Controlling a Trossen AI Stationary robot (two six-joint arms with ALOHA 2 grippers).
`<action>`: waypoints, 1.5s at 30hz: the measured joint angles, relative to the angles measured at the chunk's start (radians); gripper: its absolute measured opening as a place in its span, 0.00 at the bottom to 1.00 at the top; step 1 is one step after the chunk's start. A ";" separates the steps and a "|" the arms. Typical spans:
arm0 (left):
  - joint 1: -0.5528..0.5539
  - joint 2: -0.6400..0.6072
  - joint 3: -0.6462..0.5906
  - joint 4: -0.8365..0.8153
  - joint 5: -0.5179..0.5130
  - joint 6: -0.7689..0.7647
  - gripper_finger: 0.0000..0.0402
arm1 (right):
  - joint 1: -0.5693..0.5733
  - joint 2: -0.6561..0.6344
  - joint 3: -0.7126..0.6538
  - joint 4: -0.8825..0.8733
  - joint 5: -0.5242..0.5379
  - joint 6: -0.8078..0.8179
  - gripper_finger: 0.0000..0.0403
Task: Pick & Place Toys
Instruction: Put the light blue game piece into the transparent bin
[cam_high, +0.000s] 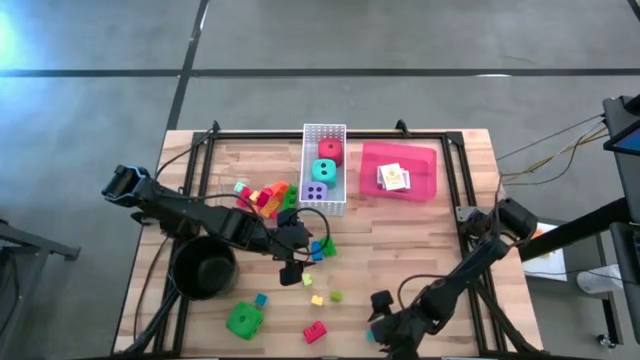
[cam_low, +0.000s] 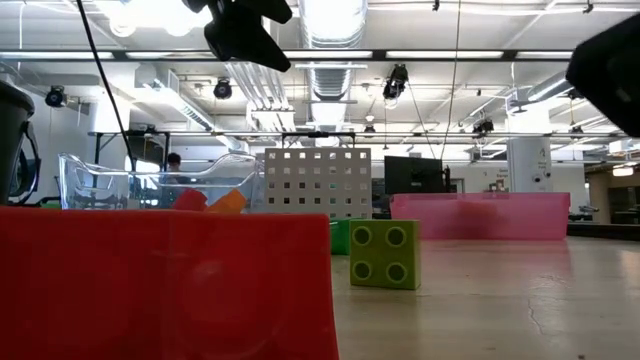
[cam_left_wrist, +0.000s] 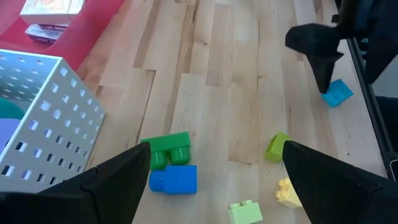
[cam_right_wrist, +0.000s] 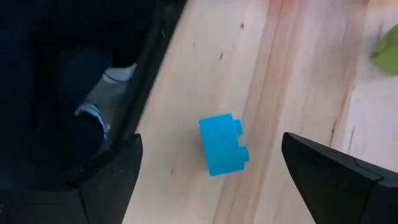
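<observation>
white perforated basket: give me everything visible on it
The white basket is a narrow rectangular bin, plastic by the look, its walls punched with rows of square holes. It stands upright at the table's far middle, long side running front to back, right beside the red tray. Inside, in a row: a red die, a teal die, a purple die. Neither gripper touches it.

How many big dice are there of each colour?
Red die: 1
Teal die: 1
Purple die: 1
Green die: 1
Total: 4
</observation>
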 joint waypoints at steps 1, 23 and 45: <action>0.000 0.000 0.000 0.000 0.000 0.000 0.91 | 0.000 0.011 0.004 0.004 0.000 -0.005 0.93; 0.000 0.000 0.000 0.007 0.000 0.000 0.91 | -0.001 0.078 0.021 -0.018 0.008 -0.068 0.25; 0.002 0.001 0.000 0.059 -0.008 -0.207 0.91 | -0.001 -0.143 0.019 -0.132 0.346 -0.097 0.22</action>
